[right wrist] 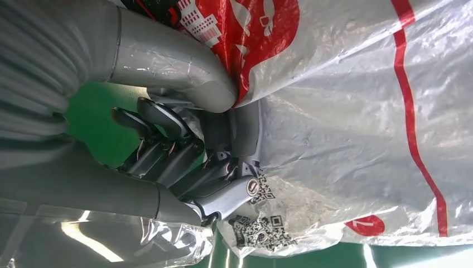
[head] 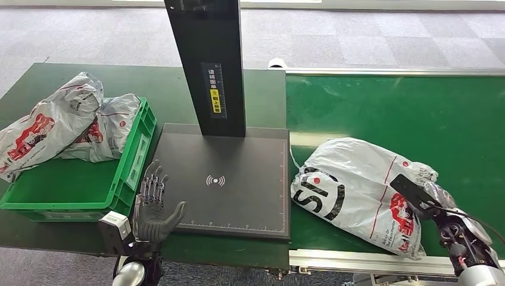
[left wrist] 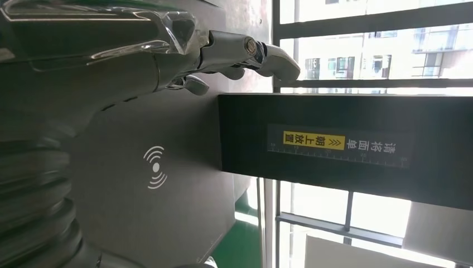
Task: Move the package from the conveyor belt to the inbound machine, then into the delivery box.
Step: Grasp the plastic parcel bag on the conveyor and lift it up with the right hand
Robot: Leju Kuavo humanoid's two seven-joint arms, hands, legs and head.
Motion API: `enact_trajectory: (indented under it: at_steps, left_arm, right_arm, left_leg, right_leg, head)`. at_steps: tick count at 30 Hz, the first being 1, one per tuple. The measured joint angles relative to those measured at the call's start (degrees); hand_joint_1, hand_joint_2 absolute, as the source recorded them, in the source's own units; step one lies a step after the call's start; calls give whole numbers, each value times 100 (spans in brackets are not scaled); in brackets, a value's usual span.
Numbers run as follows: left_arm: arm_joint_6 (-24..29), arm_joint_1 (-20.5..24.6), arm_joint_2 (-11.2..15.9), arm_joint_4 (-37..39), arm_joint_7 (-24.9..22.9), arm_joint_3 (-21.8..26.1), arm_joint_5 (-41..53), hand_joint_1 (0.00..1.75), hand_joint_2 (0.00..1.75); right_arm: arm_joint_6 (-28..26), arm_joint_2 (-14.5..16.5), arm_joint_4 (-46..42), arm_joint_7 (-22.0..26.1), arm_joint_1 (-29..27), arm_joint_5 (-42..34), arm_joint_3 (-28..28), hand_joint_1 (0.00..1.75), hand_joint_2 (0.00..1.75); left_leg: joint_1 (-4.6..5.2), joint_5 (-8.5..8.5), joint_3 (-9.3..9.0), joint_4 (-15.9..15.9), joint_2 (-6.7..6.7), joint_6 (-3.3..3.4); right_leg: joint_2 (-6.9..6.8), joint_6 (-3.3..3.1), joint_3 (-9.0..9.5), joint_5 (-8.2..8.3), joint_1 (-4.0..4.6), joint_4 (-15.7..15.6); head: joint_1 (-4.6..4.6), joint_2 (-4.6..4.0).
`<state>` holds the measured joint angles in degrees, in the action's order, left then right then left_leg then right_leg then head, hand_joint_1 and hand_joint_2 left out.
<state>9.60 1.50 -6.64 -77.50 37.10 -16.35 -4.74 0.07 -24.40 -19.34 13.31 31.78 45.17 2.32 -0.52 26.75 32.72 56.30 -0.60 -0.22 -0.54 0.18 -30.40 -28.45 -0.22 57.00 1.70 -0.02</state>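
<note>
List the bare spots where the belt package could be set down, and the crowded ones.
Free: the scan pad between the black post and its front edge; left hand hovers at its front-left corner. Also the green crate floor nearer the robot, and belt beyond the package. Crowded: the crate's far end, piled with bags; right hand is against the package.

The scene is evenly and brightly lit in the head view, and only soft shadows are cast. A pale sheen is seen on the green conveyor belt (head: 417,113) just right of the black upright scanner column (head: 208,65). In the left wrist view, daylight through the windows (left wrist: 379,44) is overexposed. Glare is carried by the crinkled white plastic package (right wrist: 346,128), shown sharply.
</note>
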Motion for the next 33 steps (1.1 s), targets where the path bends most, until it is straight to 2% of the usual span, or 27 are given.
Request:
enact_trajectory:
  at_steps: [6,14,16,20,23,30,33]
  left_arm:
    - [2,-16,-2,-8,7,3,16,0,175]
    - [0,-40,-34,-69,22,54,111,0,175]
    - [0,-32,-40,-86,39,69,146,0,175]
    - [-1,29,-64,-117,51,125,214,0,175]
    - [-2,61,-86,-134,52,151,229,0,175]
    - [-3,71,-101,-152,56,167,239,0,175]
    - [-36,108,-144,-162,53,195,293,0,175]
  right_arm:
    - [-464,111,-298,523,102,-165,-13,175,175]
    - [-250,272,-1517,1112,76,-947,-117,175,175]
    - [-150,314,-2120,1261,-32,-1273,-119,175,175]
    - [-16,400,-3690,1026,-201,-1775,-10,175,175]
    - [-5,436,-4455,895,-233,-1858,78,175,175]
    - [-67,467,-5165,936,-314,-1945,178,175,175]
    - [65,592,-5425,815,-242,-2060,263,175,175]
  left_leg:
    - [0,0,0,0,1,0]
    - [0,-1,1,0,-1,0]
    - [0,0,2,0,0,0]
    - [-1,-1,3,0,1,0]
    - [-2,-1,2,0,1,0]
    - [1,-1,3,0,2,0]
    - [2,-1,3,0,7,0]
  right_leg:
    - [0,0,-1,0,1,1]
    - [-1,0,-1,0,1,2]
    - [0,0,-3,0,1,2]
    - [2,0,-9,0,1,2]
    - [2,0,-9,0,2,2]
    - [2,0,-5,0,0,2]
    - [6,-1,-4,2,0,3]
  head:
    - [0,0]
    - [-1,0]
    - [0,0]
    - [-1,0]
    - [-1,0]
    - [-1,0]
    - [-1,0]
